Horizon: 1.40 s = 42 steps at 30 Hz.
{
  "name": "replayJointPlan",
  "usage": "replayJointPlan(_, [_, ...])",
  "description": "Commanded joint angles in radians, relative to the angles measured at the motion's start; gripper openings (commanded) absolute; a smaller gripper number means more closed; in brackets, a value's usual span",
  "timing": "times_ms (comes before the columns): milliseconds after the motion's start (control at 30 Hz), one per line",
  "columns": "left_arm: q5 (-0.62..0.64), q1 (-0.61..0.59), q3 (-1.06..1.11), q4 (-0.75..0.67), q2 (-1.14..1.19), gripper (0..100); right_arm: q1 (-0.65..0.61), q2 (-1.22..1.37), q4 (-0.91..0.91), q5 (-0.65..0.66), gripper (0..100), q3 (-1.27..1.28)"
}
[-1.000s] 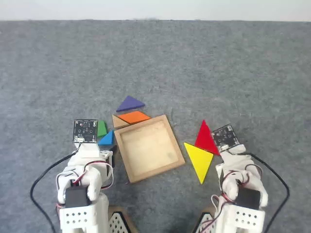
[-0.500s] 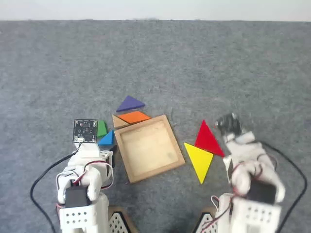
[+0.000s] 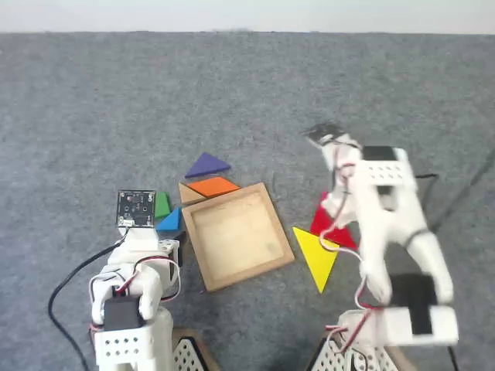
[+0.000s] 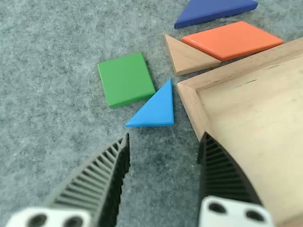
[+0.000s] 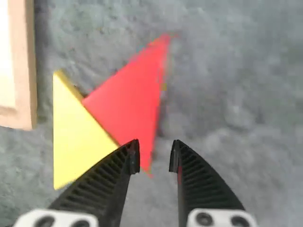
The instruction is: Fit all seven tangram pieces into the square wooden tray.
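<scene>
Grey felt covers the tabletop [image 3: 116, 108], and the square wooden tray [image 3: 224, 198] sits on it turned at an angle between the two arms. All seven pieces lie outside it.

Five cluster at the tray's far-left corner: a dark blue triangle [image 3: 206, 165] farthest out, an orange parallelogram [image 3: 214, 186] just beside the rim, a bare-wood triangle [image 3: 189, 192] against the corner, and a green square [image 3: 162, 204] with a light blue triangle [image 3: 170, 221] beside it. On the tray's other side lie the red triangle [image 3: 329, 222] and the yellow triangle [image 3: 315, 255], touching each other; the yellow one is the nearer to the tray.

The left claw [image 4: 165, 138] hangs low with its jaws spread wide — one finger over the felt, the other over the tray's corner region. The light blue triangle lies just ahead of the gap.

The right arm [image 3: 383, 209] stands raised over the red triangle and hides part of it in the high view. The right claw [image 5: 154, 143] points down with its jaws drawn narrow — a slim gap, gripping nothing. Its tips hover over the red triangle's near point, where that piece meets bare felt, with the yellow triangle off to one side.
</scene>
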Motion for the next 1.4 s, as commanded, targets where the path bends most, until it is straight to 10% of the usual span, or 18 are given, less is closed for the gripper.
replayJointPlan(0, [-0.005, 0.000, -0.010, 0.005, -0.018, 23, -0.105, 0.071, -0.022, -0.011, 17.8, -0.075])
replayJointPlan(333, [-0.005, -0.002, -0.010, 0.005, -0.018, 23, -0.266, 0.081, -0.186, -0.304, 32.1, 0.034])
replayJointPlan(1100, [-0.005, -0.002, -0.010, 0.005, -0.018, 23, -0.153, 0.084, -0.272, -0.407, 31.9, 0.164])
replayJointPlan(1367, [-0.005, -0.002, -0.010, 0.005, -0.018, 23, -0.148, 0.084, -0.271, -0.407, 6.0, 0.164])
